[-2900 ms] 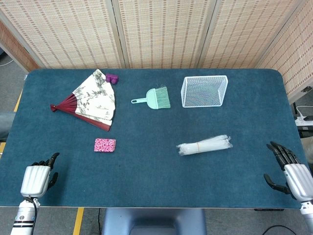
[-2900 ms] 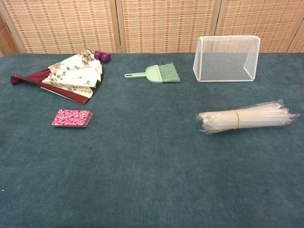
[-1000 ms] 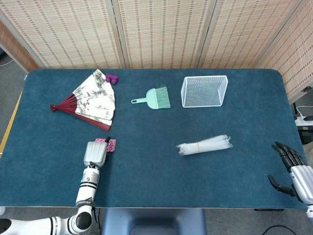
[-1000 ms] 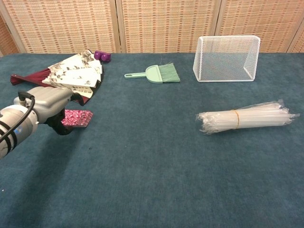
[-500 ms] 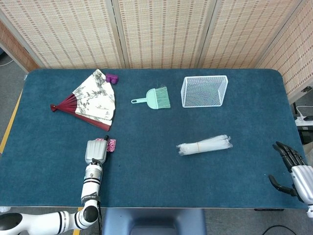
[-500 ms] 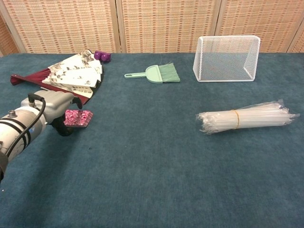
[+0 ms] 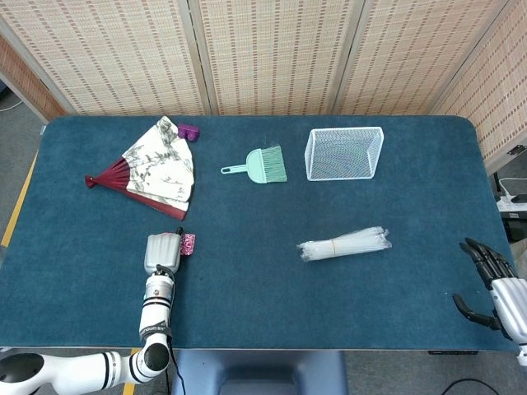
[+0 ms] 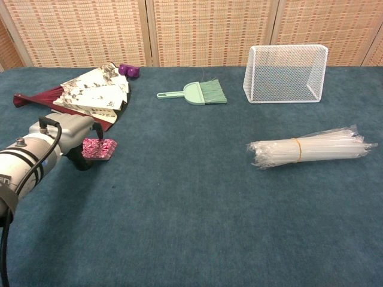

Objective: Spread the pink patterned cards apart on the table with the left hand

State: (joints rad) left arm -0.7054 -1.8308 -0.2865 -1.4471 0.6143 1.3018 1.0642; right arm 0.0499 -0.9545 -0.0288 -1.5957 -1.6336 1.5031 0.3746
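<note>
The stack of pink patterned cards [image 7: 188, 243] [image 8: 100, 148] lies on the blue table left of centre, just below the fan. My left hand [image 7: 162, 253] [image 8: 73, 134] lies over the left part of the stack, turned on its side, fingers around the cards; only the stack's right end shows. Whether the fingers grip the cards cannot be told. My right hand [image 7: 492, 287] hovers at the table's right front edge, fingers apart, holding nothing; the chest view does not show it.
An open paper fan [image 7: 152, 169] [image 8: 84, 94] lies just beyond the cards, with a small purple object [image 7: 188, 131] behind it. A green hand brush [image 7: 258, 164], a white wire basket [image 7: 344, 152] and a bundle of clear straws [image 7: 343, 243] lie further right.
My left hand came in from the table's front left corner to the cards. In the last second it has slid a little further over the stack, covering more of it.
</note>
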